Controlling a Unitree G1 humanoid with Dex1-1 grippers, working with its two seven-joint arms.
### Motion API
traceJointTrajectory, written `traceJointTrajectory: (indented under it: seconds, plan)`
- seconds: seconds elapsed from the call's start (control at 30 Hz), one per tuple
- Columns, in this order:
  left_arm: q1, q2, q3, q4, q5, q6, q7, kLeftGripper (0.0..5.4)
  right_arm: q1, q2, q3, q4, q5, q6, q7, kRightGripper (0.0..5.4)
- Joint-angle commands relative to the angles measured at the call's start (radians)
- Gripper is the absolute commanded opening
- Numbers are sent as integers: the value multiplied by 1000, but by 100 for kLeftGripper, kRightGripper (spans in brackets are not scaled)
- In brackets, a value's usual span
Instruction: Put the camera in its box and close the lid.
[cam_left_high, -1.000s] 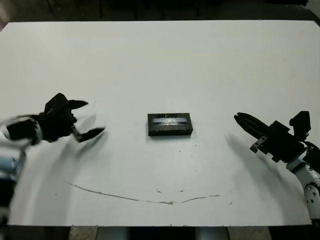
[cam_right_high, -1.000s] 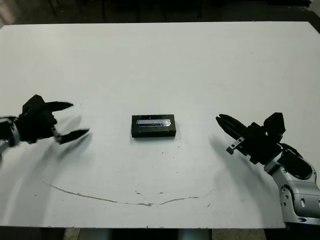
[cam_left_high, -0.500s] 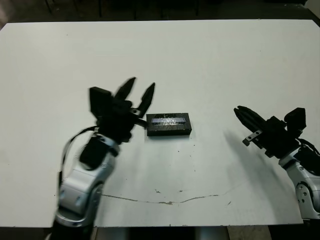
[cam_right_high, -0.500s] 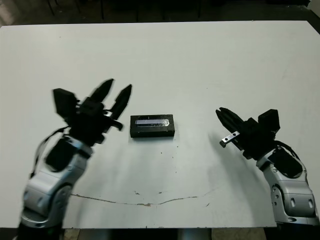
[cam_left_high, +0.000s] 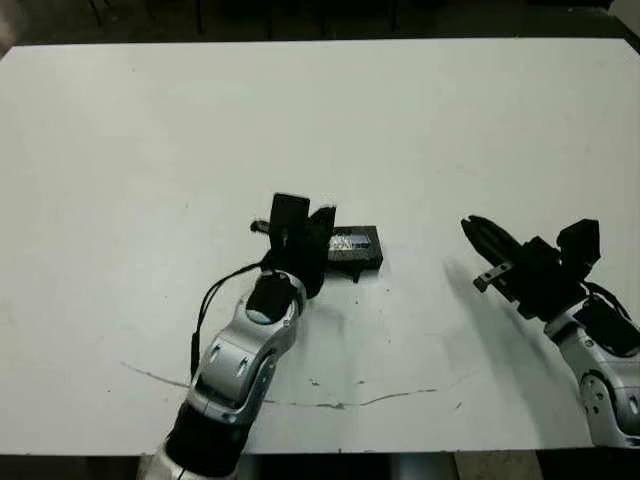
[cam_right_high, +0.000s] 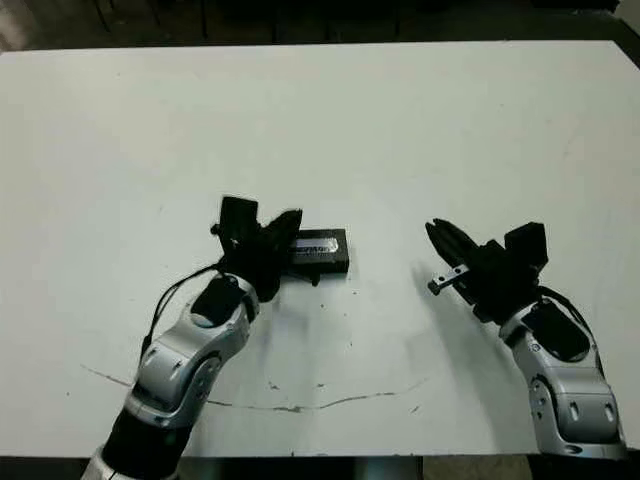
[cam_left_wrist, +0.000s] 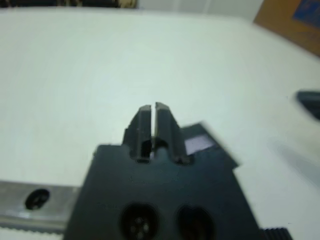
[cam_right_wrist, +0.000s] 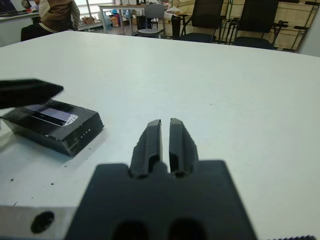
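The lid (cam_right_wrist: 52, 115), stripe up, sits squarely on the box (cam_right_wrist: 75, 138) mid-surface, camera unseen and presumably inside — the task looks essentially done, with the left pincer (cam_left_wrist: 153, 116) together at the box's end and the right pincer (cam_right_wrist: 165, 134) together, well apart.

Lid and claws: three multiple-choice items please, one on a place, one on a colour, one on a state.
1. The left claw is:
A. at the box's left end
B. at its right end
C. far from it

2. The stripe on the lid is:
A. red
B. silvery
C. green

3. The right claw's fingers are:
A. spread wide
B. shut
C. clamped on the lid

Key: 1 A, its tip overlaps that end in the eye views; 2 B, a pale silvery band runs along the top; 3 B, the right wrist view shows only a slit between them.
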Motion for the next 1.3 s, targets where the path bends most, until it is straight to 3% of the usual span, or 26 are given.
traceJointTrajectory:
  seconds: [0.03,0.57,0.8,1.03,1.1,1.3]
  plan:
    - [21,-48,13,79,-7,53,9,1,20,3,0,20,9,3,18,0]
    - [110,21,-26,42,3,94,-49,1,8,1,-2,40,16,5,35,0]
    - [156,36,-24,-82,-16,-25,-100,1,8,20,-5,43,12,-25,26,0]
    - [195,157,154,-233,6,-245,-139,1,14,72,1,-29,-16,-13,-81,0]
    - [200,211,218,-226,12,-326,-163,1,12,94,12,-62,-29,2,-130,0]
    - [213,280,415,-132,-26,-517,-182,1,-54,157,63,-26,-109,-47,-209,0]
